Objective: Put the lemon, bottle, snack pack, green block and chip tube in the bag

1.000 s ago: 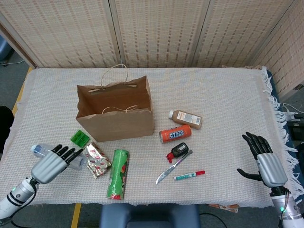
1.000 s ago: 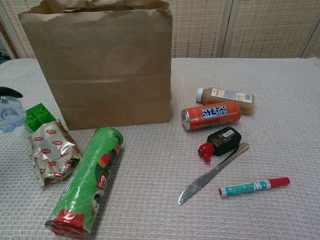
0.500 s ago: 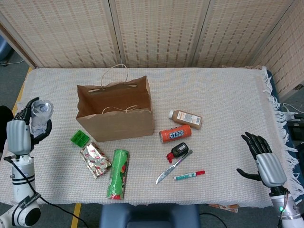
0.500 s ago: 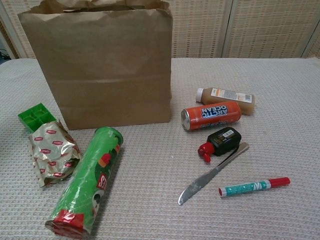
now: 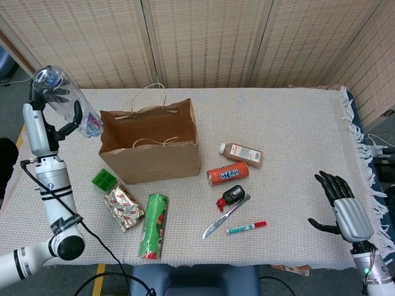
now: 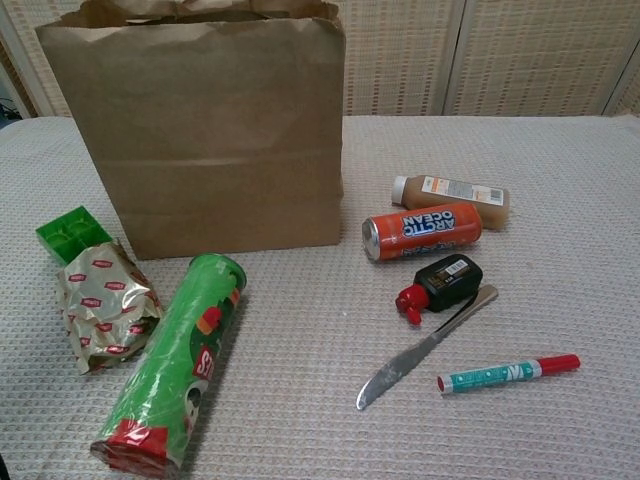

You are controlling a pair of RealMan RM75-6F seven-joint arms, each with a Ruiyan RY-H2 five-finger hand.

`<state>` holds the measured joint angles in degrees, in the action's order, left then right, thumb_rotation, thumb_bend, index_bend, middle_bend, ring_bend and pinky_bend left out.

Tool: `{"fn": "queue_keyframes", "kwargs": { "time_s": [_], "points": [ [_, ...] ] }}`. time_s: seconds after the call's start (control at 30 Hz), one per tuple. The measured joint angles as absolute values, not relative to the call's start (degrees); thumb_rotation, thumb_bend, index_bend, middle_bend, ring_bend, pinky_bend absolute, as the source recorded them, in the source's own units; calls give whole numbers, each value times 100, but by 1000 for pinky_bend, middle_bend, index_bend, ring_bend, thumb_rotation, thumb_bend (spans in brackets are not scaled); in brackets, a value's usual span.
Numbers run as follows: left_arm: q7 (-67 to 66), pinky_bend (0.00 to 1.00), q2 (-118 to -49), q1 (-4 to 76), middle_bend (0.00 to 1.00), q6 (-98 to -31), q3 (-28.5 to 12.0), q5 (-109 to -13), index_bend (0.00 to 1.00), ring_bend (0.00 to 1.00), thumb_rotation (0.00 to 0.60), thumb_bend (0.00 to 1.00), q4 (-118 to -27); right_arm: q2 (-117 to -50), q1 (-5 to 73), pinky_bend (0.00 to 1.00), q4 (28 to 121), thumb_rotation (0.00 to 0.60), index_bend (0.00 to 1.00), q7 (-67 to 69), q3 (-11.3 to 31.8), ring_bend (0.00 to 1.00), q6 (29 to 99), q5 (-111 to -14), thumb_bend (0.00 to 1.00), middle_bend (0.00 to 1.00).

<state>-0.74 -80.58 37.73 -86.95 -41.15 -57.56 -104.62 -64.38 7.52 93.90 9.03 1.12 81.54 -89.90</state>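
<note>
Since half a second ago the left hand (image 5: 44,120) has climbed from beside the table's left edge to well above it, carrying the clear bottle (image 5: 66,98), which now tilts with its capped end toward the camera and its base pointing down toward the bag's left rim. Nearest the robot, the chip tube (image 6: 170,367) lies on its side, with the snack pack (image 6: 103,304) just beside it to the left and the green block (image 6: 68,232) behind that, close to the bag's front left corner; all three are still on the cloth. No lemon shows in either view. The left hand's fingers wrap the bottle's body, while the right hand (image 5: 345,208) hangs spread and holding nothing near the table's right edge, well apart from the knife (image 6: 425,349), marker (image 6: 508,373), orange can (image 6: 421,231) and brown drink bottle (image 6: 450,196). The bag (image 5: 150,148) stands upright and open farther back. To do this step well, the bottle should probably travel right until it sits fully over the opening, then be lowered inside before release, so it neither catches the rim and the near paper handle nor tips the light bag over.
</note>
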Motion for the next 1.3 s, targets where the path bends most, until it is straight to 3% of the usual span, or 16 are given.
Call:
{"fn": "queue_keyframes", "kwargs": {
  "time_s": [0.53,0.6,0.7,0.8,1.3],
  "points": [
    [-481,664,-8718,4458,656,-8292,-3743,-5405,683,625,600,603,-10345,-6405,767,0,9453,600,0,916,85,0,8087,-8987,33,0],
    [-445,592,-8740,4485,552,-8130,-3668,-5369,589,528,600,558,-10289,-6399,768,0,9456,600,0,919,85,0,8078,-8973,33,0],
    [-367,377,-8701,4495,225,-7754,-3470,-5366,318,254,600,437,-10221,-6385,771,0,9463,600,0,943,92,0,8063,-8949,33,0],
    [-273,273,-8586,4482,106,-7328,-3276,-5337,208,144,600,411,-10201,-6369,781,0,9471,600,0,965,88,0,8026,-8936,33,0],
    [-134,198,-8084,4349,43,-6945,-2973,-5409,113,74,600,404,-10423,-6368,782,0,9486,600,0,907,85,0,8026,-8935,33,0]
  ]
}}
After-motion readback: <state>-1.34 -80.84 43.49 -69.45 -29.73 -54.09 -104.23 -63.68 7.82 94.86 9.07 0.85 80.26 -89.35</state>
